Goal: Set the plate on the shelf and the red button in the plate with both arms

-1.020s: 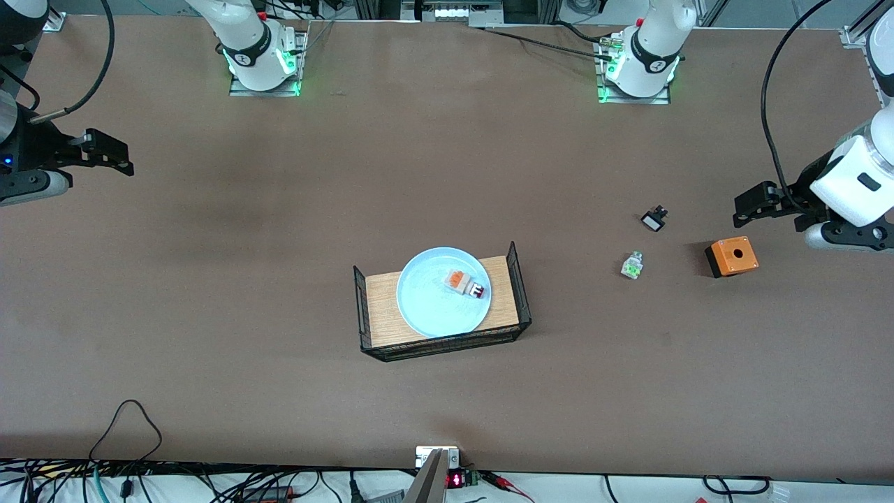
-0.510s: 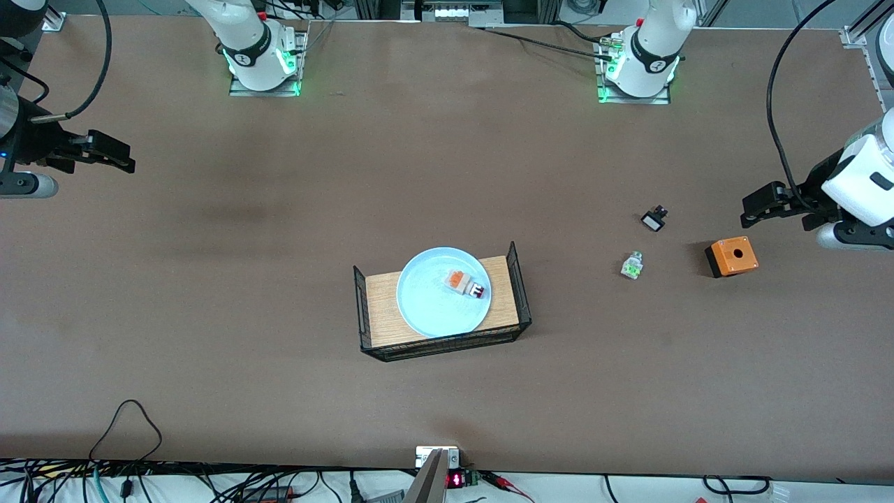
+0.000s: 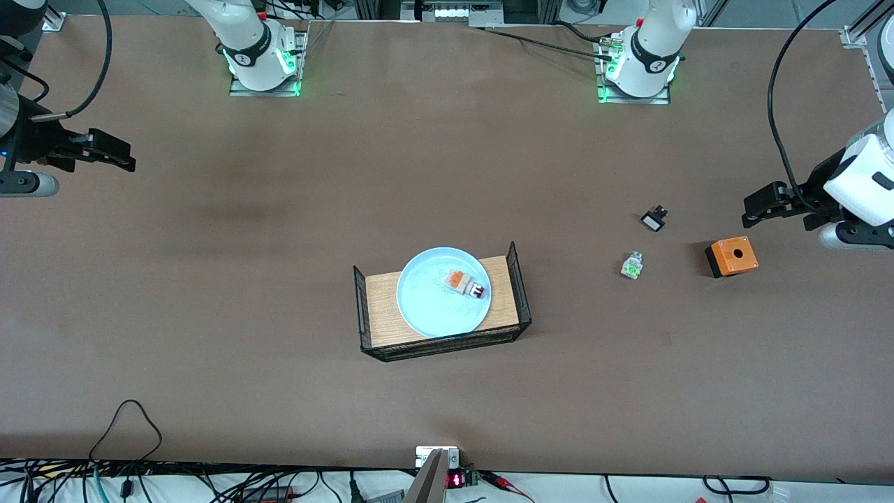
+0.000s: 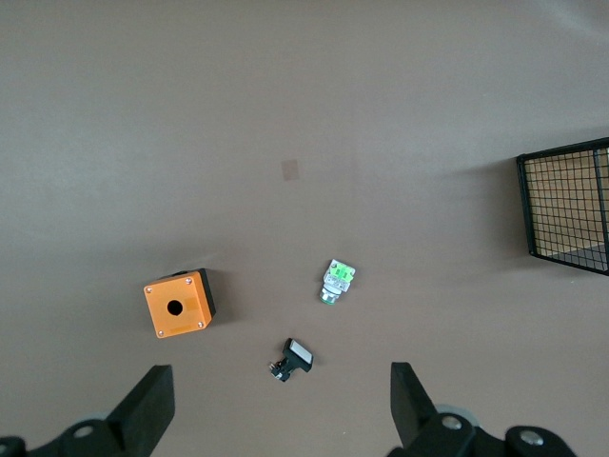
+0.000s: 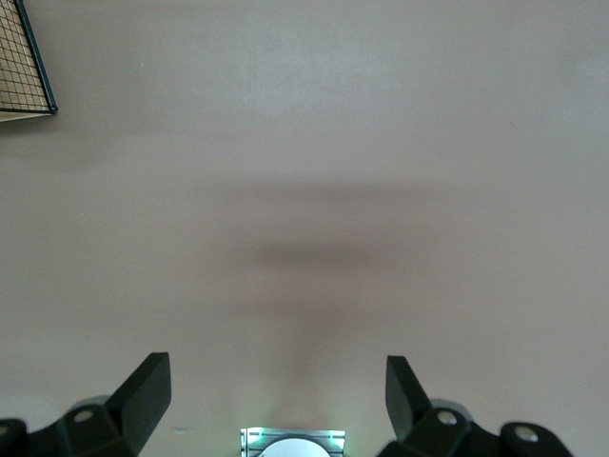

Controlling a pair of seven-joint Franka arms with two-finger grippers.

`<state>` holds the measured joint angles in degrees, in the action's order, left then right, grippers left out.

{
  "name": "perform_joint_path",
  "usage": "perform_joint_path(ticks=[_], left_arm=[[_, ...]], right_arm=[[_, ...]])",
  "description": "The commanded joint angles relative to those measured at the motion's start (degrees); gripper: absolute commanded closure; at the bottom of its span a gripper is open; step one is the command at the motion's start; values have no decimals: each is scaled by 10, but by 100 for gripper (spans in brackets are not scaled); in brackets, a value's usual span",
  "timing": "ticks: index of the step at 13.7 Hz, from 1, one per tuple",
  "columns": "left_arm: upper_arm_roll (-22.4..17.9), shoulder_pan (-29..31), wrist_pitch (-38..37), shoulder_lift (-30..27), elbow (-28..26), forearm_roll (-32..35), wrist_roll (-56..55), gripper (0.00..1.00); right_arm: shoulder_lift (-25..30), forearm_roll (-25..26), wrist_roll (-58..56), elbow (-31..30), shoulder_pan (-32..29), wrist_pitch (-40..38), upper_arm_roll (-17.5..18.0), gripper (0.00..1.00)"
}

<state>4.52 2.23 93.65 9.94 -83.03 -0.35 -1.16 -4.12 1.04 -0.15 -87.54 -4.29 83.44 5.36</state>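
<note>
Both end effectors hang spread wide and empty at the two ends of the bench: the left end effector (image 3: pixel 758 208) over bare surface just beside the orange box (image 3: pixel 731 256), the right end effector (image 3: pixel 112 151) over bare bench at the right arm's end, with nothing under it.

Between them, near the middle, sits the plate (image 3: pixel 426 307) on the wooden floor of a black wire tray (image 3: pixel 447 344), and the red button (image 3: pixel 466 284) lies on the plate, tipped on its side, its long axis slanting with the dark cap toward the left arm's end. So both task things lie inward from either end effector, well apart from each. The left one looks somewhat nearer, with a green-capped button (image 3: pixel 631 266) and a small black switch (image 3: pixel 654 221) lying between it and the tray.

From where things stand, I'd judge plate and button already set in place and both arms pulled clear; any further reach would have to travel inward toward the tray, and the left arm would pass over those loose parts.
</note>
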Motion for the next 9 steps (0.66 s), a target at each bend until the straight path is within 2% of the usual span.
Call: perform_joint_path(ticks=[1,3,9], left_arm=[[-3,1,-3,-12,-5,-12,-2,0],[-3,1,-3,-12,-5,-12,-2,0],[-3,2,-2,-12,-5,-13,-3,0]], right_arm=[[3,-2,10,15,-5,12,5,0],[3,-2,9,16,-4,47,5,0],[2,-2,8,17,-5,46,5,0]])
